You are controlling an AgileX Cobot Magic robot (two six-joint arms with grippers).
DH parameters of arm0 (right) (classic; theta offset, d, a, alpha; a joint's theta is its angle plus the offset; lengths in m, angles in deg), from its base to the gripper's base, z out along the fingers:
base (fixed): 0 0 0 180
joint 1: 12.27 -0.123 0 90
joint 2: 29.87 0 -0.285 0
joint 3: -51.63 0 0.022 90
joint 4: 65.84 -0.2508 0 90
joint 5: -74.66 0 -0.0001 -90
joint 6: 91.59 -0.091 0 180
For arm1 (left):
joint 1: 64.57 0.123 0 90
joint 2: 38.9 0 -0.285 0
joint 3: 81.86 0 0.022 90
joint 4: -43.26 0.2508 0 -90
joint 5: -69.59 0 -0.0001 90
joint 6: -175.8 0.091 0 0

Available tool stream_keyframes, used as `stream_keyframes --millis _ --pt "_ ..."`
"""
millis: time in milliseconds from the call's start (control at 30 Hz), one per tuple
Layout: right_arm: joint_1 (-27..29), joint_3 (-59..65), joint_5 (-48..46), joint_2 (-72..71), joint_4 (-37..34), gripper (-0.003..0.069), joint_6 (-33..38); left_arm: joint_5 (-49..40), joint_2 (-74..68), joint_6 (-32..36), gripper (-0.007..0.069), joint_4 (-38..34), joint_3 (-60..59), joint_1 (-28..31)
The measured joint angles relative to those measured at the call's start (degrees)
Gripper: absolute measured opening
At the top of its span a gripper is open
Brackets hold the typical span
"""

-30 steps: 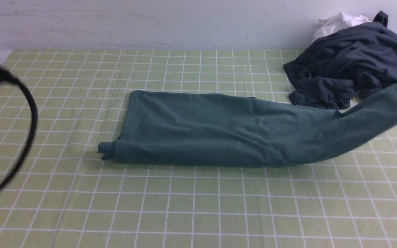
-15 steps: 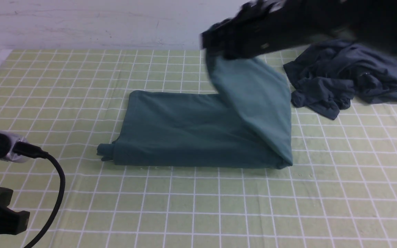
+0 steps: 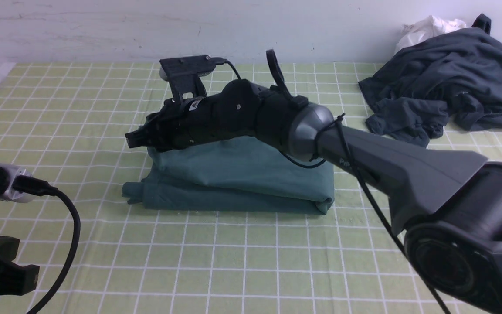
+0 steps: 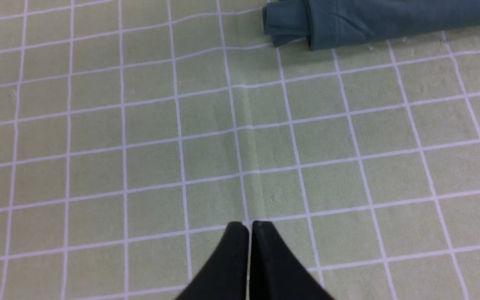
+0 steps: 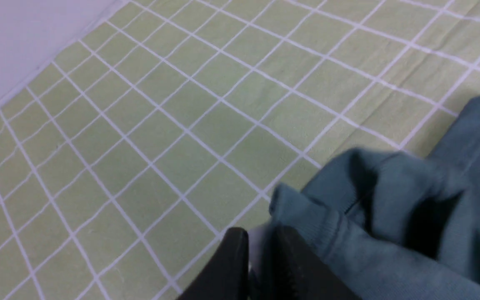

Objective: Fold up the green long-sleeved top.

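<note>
Checked green surface (image 3: 242,261), folded green long-sleeved top (image 3: 251,179).
We are pinching its edge in our right end effector (image 5: 261,246); left end effector (image 4: 249,227) together, idling.

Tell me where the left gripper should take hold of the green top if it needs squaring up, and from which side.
Probably the small bunched roll poking out at the near left corner of the green long-sleeved top. It sticks out past the folded stack, so the shut left gripper could open and come in low from the robot's left, over bare tablecloth. The right arm covers the far side.
</note>
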Motion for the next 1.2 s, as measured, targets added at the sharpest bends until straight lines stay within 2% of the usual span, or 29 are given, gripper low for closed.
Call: stream_keyframes --millis 133,267,367,533,633,867,933,967,1100,1200 --pt "0.26 -1.32 -3.29 1.08 -0.12 0.0281 0.0 0.0 0.0 0.0 -0.0004 -0.05 0.0 0.0" --pt "0.25 -1.43 -4.61 1.14 0.17 0.0317 0.0 0.3 0.0 0.0 -0.0004 -0.71 -0.01 0.0" --pt "0.13 -1.07 -5.07 2.43 1.34 0.0285 0.13 1.09 0.0 0.0 -0.0004 -1.37 -0.01 0.0" --pt "0.09 -0.97 -7.8 4.74 3.42 0.0171 0.18 1.13 0.39 0.21 -0.0004 -2.05 -0.06 0.0" --pt "0.51 -2.21 -12.84 1.91 7.38 0.0129 -0.76 2.53 4.41 4.18 -0.0004 -4.59 -0.21 -0.28" --pt "2.27 -9.85 -29.14 -16.9 24.6 0.0115 -1.14 8.41 23.5 20.22 -0.0004 -12.19 -6.58 -2.45" --pt "2.4 -11.03 -32.46 -22.47 29.15 0.0115 -1.14 9.98 27.59 21.82 -0.0004 -12.8 -9.21 -2.56" --pt "2.46 -11.63 -35.65 -27.49 35.49 0.0115 -1.14 11.82 30.86 22.71 -0.0004 -12.94 -11.55 -2.56" --pt "3.74 -11.3 -40.13 -35.05 44.24 0.0115 -2.47 18.75 37.22 23.54 -0.0004 -12.28 -16.76 -2.56" --pt "7.24 -5.3 -40.28 -43.2 47.87 0.0115 -6.45 25.88 40.35 23.69 -0.0004 -10.3 -19.84 -2.56"
